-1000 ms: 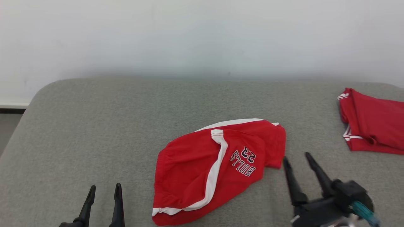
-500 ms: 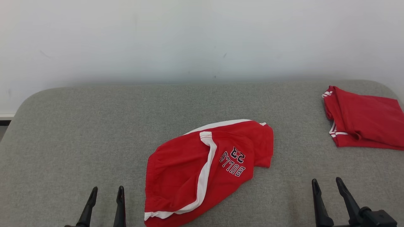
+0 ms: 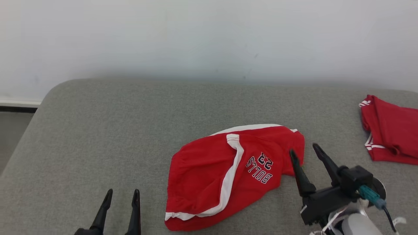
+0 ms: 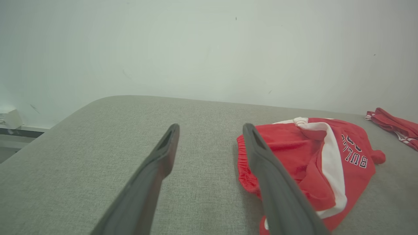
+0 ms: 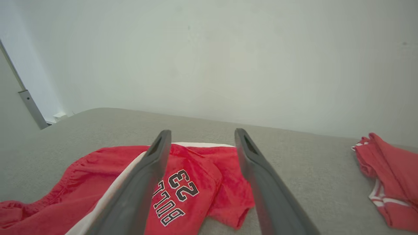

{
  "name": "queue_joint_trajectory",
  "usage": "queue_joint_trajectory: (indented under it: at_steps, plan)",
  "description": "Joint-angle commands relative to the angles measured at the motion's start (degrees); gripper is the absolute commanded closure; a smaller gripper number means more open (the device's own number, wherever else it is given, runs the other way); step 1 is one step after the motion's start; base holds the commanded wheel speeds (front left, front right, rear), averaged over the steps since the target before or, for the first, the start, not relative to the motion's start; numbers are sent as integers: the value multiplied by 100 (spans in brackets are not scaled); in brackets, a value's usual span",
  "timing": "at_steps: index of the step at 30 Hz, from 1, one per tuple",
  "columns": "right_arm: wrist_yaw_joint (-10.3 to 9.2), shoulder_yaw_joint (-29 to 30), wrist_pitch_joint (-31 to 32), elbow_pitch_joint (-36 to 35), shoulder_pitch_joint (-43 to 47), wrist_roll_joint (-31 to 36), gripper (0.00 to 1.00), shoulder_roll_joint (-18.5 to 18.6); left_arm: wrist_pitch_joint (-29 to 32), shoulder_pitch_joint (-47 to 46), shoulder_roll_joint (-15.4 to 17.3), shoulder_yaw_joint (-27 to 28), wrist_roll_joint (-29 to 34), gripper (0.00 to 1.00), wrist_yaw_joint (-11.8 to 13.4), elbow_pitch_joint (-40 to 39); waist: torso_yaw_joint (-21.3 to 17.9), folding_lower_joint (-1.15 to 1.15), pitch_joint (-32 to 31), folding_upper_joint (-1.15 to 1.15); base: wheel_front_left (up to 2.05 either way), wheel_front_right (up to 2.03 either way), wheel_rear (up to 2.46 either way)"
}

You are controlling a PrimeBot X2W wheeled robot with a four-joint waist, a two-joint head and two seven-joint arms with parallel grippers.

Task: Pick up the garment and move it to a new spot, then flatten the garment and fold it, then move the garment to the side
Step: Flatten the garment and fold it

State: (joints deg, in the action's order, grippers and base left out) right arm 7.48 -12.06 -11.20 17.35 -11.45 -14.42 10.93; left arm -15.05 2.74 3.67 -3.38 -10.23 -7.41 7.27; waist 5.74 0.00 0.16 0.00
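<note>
The garment (image 3: 225, 173) is a crumpled pair of red shorts with white stripes and "BULLS 23" lettering, lying mid-surface on the grey padded table (image 3: 114, 130). My right gripper (image 3: 303, 150) hovers open at its right edge, fingers pointing toward the lettered corner; the right wrist view shows the garment (image 5: 183, 186) below and between the open fingers (image 5: 258, 166). My left gripper (image 3: 121, 193) is open at the lower left, clear of the cloth. In the left wrist view the garment (image 4: 313, 160) lies to the right of the fingers (image 4: 261, 153).
A second red garment (image 3: 392, 133), folded, lies at the table's far right edge, also seen as a red garment (image 5: 388, 176) in the right wrist view. A white wall (image 3: 209, 36) rises behind the table. The table's rounded left corner drops to the floor (image 3: 13, 130).
The head camera swung right then back left. My right gripper moved away and came back to the garment's right edge. The garment lies as before.
</note>
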Motion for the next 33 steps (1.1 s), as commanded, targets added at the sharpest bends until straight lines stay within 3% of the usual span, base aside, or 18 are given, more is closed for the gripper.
queue_joint_trajectory:
  at_steps: [1, 8, 15, 25, 26, 27, 28, 33]
  plan:
    - [0, -127, 85, 168, -287, -65, 0, 90, -17, -119, -28, -62, -38, 0, -3, 29, 327, 0, 134, 0, 0, 0, 0]
    - [0, -878, 564, 1297, -1695, -216, 0, 319, -17, -351, -57, -235, -137, 0, 1, 144, 1000, 0, 408, 0, 0, 0, 0]
    - [0, -1452, 917, 2424, -2507, -383, 0, 499, -17, -440, -73, -346, -212, 0, 0, 234, 1528, 0, 568, 0, 0, 0, 0]
    - [0, -2487, 1740, 3812, -3196, -834, 0, 622, -17, -550, -80, -428, -436, 0, 11, 249, 1833, 0, 760, 0, 0, 0, 0]
    - [0, -2556, 1821, 3876, -3238, -914, 52, 612, -17, -553, -79, -422, -452, 0, 23, 244, 1829, 0, 770, 0, 0, 0, 0]
    - [0, -2622, 1818, 3901, -3305, -948, 84, 613, -17, -551, -79, -410, -467, 0, 27, 240, 1818, 0, 780, 0, 0, 0, 0]
    - [0, -2679, 1774, 3926, -3368, -983, 100, 629, -17, -549, -78, -398, -479, 0, 35, 240, 1801, 0, 784, 0, 0, 0, 0]
    - [0, -2830, 1465, 4047, -3460, -1212, 100, 656, -17, -528, -79, -365, -485, 0, 82, 202, 1631, 0, 745, 0, 0, 0, 0]
